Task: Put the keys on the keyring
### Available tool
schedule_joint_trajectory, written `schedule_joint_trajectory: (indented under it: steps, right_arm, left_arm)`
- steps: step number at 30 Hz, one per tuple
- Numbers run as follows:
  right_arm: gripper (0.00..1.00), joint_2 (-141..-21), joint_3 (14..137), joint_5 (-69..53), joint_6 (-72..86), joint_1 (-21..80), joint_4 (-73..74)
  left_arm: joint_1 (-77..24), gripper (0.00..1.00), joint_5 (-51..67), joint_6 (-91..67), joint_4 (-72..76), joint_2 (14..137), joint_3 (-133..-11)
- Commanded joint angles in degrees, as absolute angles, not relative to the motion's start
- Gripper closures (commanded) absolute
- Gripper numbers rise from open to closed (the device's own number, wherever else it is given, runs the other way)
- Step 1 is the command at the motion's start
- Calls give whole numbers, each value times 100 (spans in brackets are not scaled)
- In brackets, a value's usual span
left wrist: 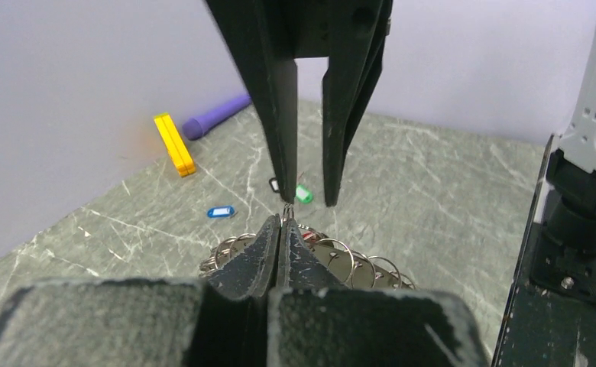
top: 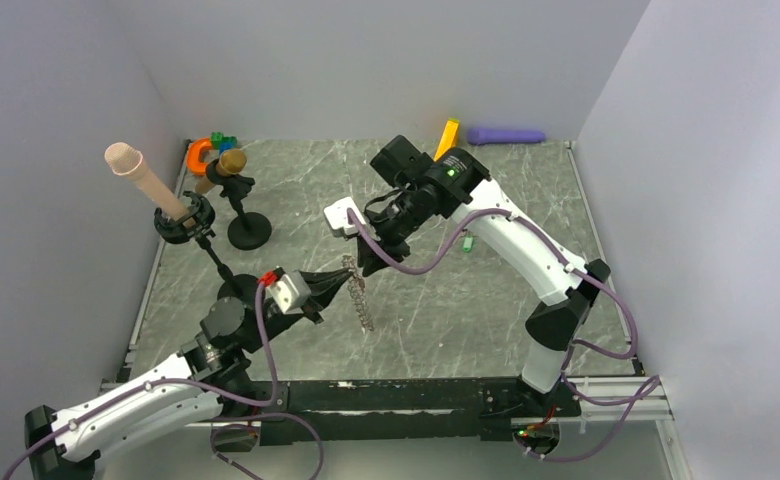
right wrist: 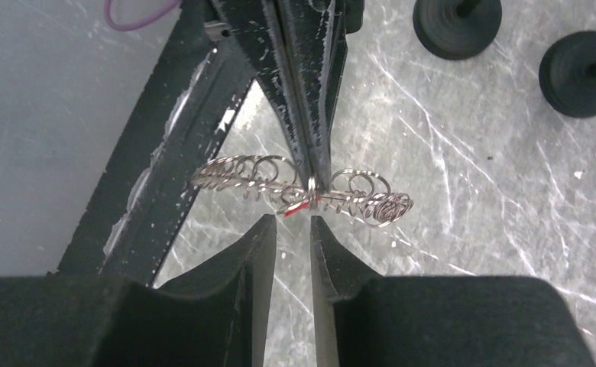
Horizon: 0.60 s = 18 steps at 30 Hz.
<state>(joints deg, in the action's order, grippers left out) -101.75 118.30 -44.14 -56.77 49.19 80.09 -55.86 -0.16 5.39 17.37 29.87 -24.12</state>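
Grey marbled tabletop and pale walls frame a handover in mid-air. At the centre, the left claw is pinched fully shut on the keyring, holding the bunch of silver wire loops clear of the table so that it hangs in a drooping line. The right claw stands tip to tip with it, jaws parted and gripping nothing, both fingertips just short of the loop just beside the left claw's pinch. A sliver of red shows at the ring right at that spot; it may be the red key, though whether it is threaded on cannot be told. Farther out, loose on the table beyond the claws, lie the blue key, the green key and a dark-framed one just beside it, with a yellow block and a purple cylinder near the back wall. The step in hand looks like steadying the ring for threading. The next move probably calls for the right claw to close on the ring while the left keeps it firm and reachable.
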Motion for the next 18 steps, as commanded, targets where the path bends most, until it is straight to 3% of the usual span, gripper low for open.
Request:
schedule_joint_trajectory:
  steps: [1,10,18]
  right_arm:
    - [73,-9967,12001,-5157,-5521,4752,7851]
    - [69,-9921,11965,-5946,-4855,4544,7499]
    - [73,-9906,11961,-6128,-3773,4413,6764]
  left_arm:
    - [-5581,100,-317,92,3404,2555,-1832]
    - [-5582,100,-297,43,4764,2359,-1287]
    - [-5582,100,-386,-318,6480,2681,-893]
